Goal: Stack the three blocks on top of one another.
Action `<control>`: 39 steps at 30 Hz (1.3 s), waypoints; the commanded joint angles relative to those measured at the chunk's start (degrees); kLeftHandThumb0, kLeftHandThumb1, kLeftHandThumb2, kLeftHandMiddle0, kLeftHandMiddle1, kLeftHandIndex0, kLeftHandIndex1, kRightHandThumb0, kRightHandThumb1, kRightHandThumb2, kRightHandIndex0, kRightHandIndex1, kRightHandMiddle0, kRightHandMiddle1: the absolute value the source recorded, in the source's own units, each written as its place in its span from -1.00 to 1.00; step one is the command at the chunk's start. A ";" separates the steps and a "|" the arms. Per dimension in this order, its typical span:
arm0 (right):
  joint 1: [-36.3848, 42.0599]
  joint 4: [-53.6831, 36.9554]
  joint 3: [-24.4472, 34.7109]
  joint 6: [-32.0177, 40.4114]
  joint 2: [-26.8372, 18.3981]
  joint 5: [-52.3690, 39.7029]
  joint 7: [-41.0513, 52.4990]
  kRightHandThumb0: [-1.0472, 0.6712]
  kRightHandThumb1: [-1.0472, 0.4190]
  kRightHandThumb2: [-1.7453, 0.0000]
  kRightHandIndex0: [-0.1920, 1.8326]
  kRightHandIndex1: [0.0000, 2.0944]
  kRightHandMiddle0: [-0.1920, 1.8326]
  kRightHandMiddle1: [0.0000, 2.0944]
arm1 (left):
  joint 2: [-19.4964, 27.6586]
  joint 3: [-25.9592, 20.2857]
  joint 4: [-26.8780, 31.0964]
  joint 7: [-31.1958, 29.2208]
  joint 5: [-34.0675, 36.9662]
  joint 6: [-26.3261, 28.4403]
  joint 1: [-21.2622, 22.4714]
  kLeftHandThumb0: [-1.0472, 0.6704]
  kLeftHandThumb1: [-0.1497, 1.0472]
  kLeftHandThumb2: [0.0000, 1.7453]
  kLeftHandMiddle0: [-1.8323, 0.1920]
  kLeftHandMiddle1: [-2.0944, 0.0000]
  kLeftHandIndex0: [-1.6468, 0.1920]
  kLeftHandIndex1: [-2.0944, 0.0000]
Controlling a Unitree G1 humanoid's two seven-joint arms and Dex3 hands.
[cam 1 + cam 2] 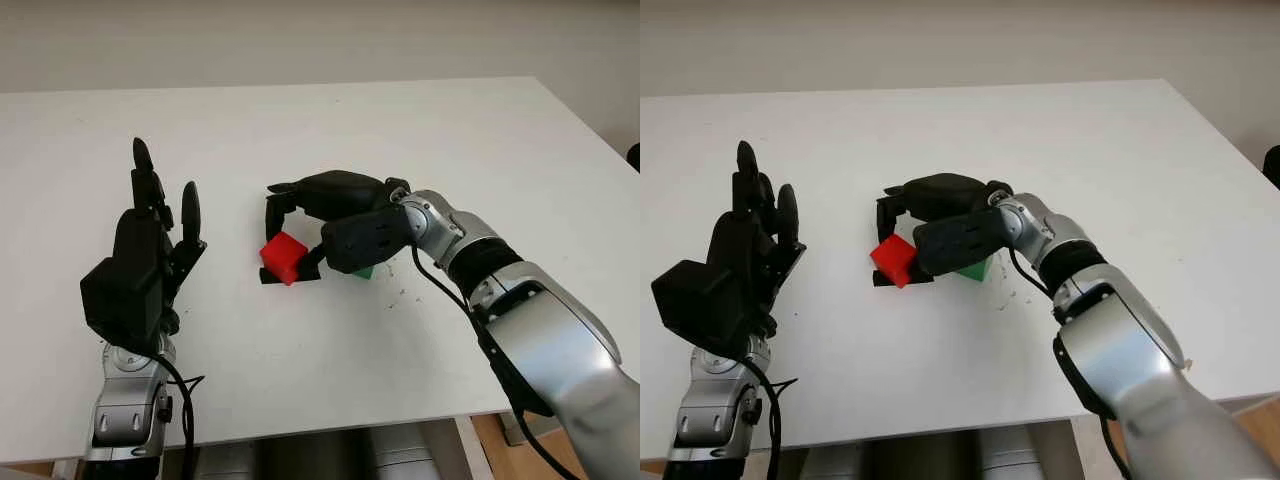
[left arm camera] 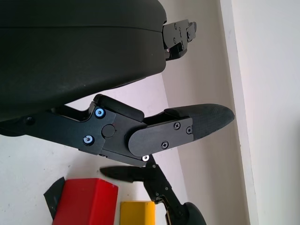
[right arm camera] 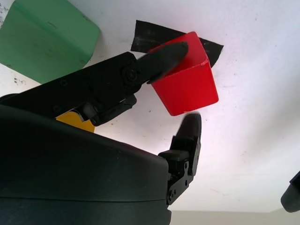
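Note:
A red block (image 1: 285, 257) sits on the white table (image 1: 300, 130), over a black tape mark (image 3: 145, 35). My right hand (image 1: 288, 243) arches over it from the right. In the right wrist view one finger (image 3: 164, 54) touches the red block's upper edge, while the opposite finger (image 3: 188, 133) stands a small gap away from it. A green block (image 1: 975, 269) lies just right of the red one, mostly under the hand. A yellow block (image 2: 138, 213) sits behind the red one, beneath the palm. My left hand (image 1: 160, 215) is held upright at the table's left, open.
The table's front edge (image 1: 330, 425) runs close below the arms, and its right edge (image 1: 590, 130) slants away at the far right. Bare table surface lies all round the blocks.

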State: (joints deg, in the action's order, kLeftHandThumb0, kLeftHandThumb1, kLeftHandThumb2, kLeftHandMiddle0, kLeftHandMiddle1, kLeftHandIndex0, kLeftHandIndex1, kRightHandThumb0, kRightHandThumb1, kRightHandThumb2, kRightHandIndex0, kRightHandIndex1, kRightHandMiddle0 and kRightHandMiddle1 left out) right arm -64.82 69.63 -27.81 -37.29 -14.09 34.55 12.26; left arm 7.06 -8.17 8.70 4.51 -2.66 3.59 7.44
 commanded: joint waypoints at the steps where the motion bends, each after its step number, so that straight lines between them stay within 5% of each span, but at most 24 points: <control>1: 0.17 -0.14 -0.73 -0.50 -0.45 0.87 -1.05 -0.59 -0.82 0.94 -0.87 -0.99 -0.64 -0.73 | 0.18 -0.31 0.93 -0.04 0.00 -0.08 -0.35 -0.61 1.00 -0.27 1.00 1.00 1.00 1.00; 17: -3.90 -2.83 7.03 -4.14 -4.56 -8.90 7.68 -0.80 -0.83 0.94 -1.00 -0.98 -0.76 -0.89 | 0.02 -0.35 0.83 0.11 0.03 -0.29 -0.63 -0.62 1.00 -0.27 1.00 1.00 1.00 1.00; 25: -6.26 -8.80 16.95 -1.50 -7.69 -20.19 11.09 -0.51 -0.75 0.95 -0.87 -0.92 -0.53 -0.78 | 0.20 -0.59 -0.06 -0.08 0.40 -0.72 -0.18 -0.63 1.00 -0.27 1.00 1.00 1.00 1.00; 30: -8.70 -6.62 14.95 1.22 -10.08 -12.09 -2.16 -0.46 -0.73 0.95 -0.74 -0.86 -0.47 -0.73 | 0.39 -0.60 -0.08 -0.23 0.41 -0.71 -0.17 -0.62 1.00 -0.26 1.00 1.00 1.00 1.00; 39: -14.41 0.71 0.29 4.43 -11.99 9.42 -21.01 -0.45 -0.72 0.95 -0.66 -0.85 -0.52 -0.75 | 0.75 -0.52 0.76 -0.46 0.10 -0.38 -0.80 -0.62 1.00 -0.26 1.00 1.00 1.00 1.00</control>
State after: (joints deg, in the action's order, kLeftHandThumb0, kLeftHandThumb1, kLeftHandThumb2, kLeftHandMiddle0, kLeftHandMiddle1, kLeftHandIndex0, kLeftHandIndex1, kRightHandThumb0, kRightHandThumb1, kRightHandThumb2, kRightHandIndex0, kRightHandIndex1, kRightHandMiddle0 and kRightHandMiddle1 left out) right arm -76.56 69.61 -26.23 -33.06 -25.70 42.68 -7.54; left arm 7.17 -8.43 8.55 4.20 -2.19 3.50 6.90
